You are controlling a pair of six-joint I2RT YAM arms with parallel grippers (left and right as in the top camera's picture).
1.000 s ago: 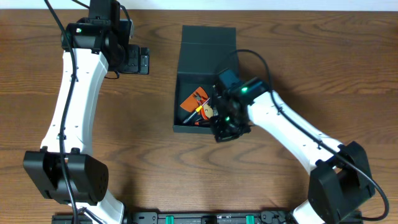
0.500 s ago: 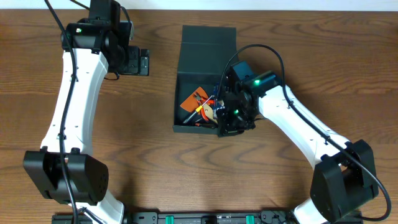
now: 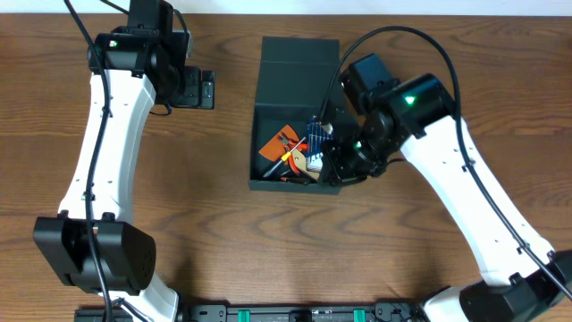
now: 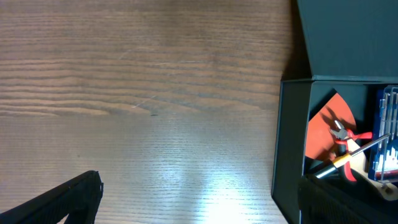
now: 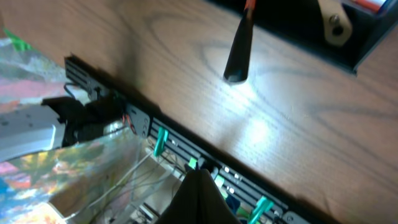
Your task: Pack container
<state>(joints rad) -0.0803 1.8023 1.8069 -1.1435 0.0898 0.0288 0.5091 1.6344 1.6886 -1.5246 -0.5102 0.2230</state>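
Overhead, container: was seen open at mid-bench, toward the far edge, with its lid flap laid back flat.
Overhead, contents: an orange card and a blue pack were seen inside.
Overhead, left hand: was positioned well left of the container, fingers spread wide with nothing between them.
Overhead, right hand: was placed at the container's near right corner, fingers pressed together, with nothing seen gripped.
Left wrist, container: was found at frame right, with red-handled pliers lying on the card beside the pack.
Left wrist, left hand: the fingers were seen wide apart over bare bench.
Right wrist, right hand: the fingers were closed into one dark tip above the bench's edge rail.
Right wrist, dark handle: was recorded jutting out past the container's wall.
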